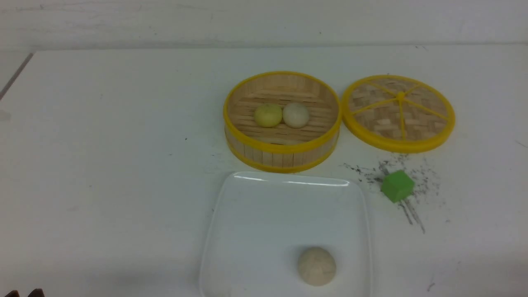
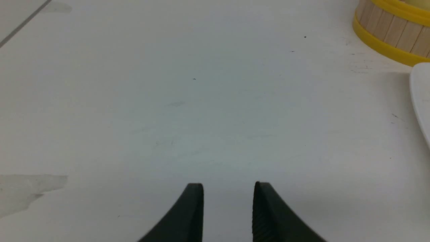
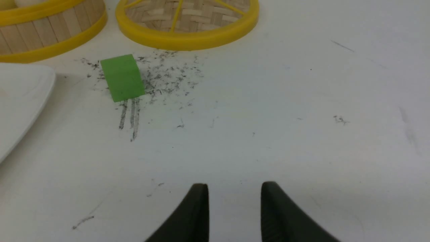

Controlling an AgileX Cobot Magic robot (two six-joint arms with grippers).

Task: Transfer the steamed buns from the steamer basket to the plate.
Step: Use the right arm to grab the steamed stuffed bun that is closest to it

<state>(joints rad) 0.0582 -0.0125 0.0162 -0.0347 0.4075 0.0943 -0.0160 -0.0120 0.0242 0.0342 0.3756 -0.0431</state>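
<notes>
Two steamed buns lie side by side on the slatted floor of the steamer basket (image 1: 282,159): a pale yellow one (image 1: 268,115) and an off-white one (image 1: 295,114). The white square plate (image 1: 264,222) sits just in front of the basket, nearer to me. My left gripper (image 2: 228,188) is open over bare table, with nothing between its black fingers; the basket's wall (image 2: 389,33) and the plate's edge (image 2: 421,97) show at that view's side. My right gripper (image 3: 234,188) is also open and empty over the table, apart from the basket (image 3: 43,33).
A slightly larger beige speckled bun (image 1: 317,266) rests on the plate near its front edge. The flat woven lid (image 1: 398,112) lies to the right of the basket. A green cube (image 1: 397,186) sits among dark scuff marks in front of the lid, also seen as the green cube (image 3: 122,77).
</notes>
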